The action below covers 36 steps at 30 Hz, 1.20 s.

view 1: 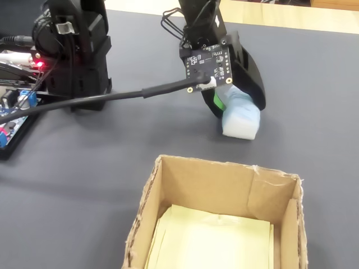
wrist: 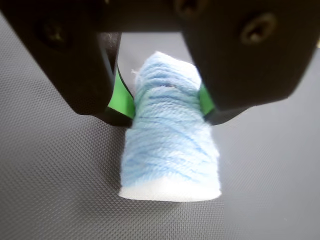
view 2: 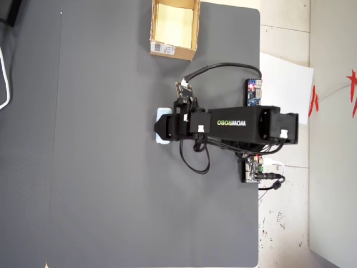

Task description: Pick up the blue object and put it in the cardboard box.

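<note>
- blue object [wrist: 170, 145]: soft, fuzzy, yarn-like fibres
- jaws: matt black plastic with green lining
- desk [view 1: 112, 162]: matt grey, finely textured mat
- cardboard box [view 1: 224, 190]: rough tan card

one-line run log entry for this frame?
phase: grasp | gripper: shut on blue object | object: on mat, not lifted | cardboard box: open, no object inside

Blue object [view 1: 242, 119] on the mat [view 1: 314, 101], between pincer [wrist: 165, 107] jaws, cardboard box [view 1: 224, 193] nearer the fixed view's camera
</note>
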### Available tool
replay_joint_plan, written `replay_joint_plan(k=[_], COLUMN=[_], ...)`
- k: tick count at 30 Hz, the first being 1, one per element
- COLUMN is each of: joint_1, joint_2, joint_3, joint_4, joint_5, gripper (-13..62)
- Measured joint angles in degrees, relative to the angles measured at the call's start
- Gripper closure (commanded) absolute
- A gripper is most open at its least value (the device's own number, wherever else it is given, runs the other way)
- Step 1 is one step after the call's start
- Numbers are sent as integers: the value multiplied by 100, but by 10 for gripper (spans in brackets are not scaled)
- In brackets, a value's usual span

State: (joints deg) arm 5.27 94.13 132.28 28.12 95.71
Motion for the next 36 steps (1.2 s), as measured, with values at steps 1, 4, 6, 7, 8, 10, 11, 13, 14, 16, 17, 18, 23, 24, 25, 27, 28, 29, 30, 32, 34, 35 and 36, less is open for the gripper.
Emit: replay_joint_plan(k=[1,4,6,7,8,10,11,13,14,16,17,18,23,24,25,27,28,29,30,32,34,35,36], joint_1=[18,35,62,79,114,132,141,193,211,264,272,281,281,316,325,352,378,396,439,624,738,835,1046], joint_2=[0,44,141,202,281,492,615,923,1063,1538,1582,1731,2646,2830,2848,2971,3015,3059,3103,3164,3164,3173,3164], joint_3=[9,18,97,167,255,519,686,958,1090,1503,1556,1661,2074,2232,2250,2320,2355,2399,2408,2417,2426,2426,2417], joint_4=[0,-9,-114,-202,-290,-519,-668,-905,-1020,-1406,-1459,-1547,-1828,-1934,-1960,-2136,-2276,-2452,-2610,-3094,-3287,-3401,-3577], joint_5=[18,35,44,62,114,202,220,229,229,229,229,229,149,97,79,-18,-62,-88,-114,-246,-325,-360,-466], gripper=[308,308,308,308,308,308,308,308,308,308,308,308,308,308,308,308,308,308,308,308,308,308,308])
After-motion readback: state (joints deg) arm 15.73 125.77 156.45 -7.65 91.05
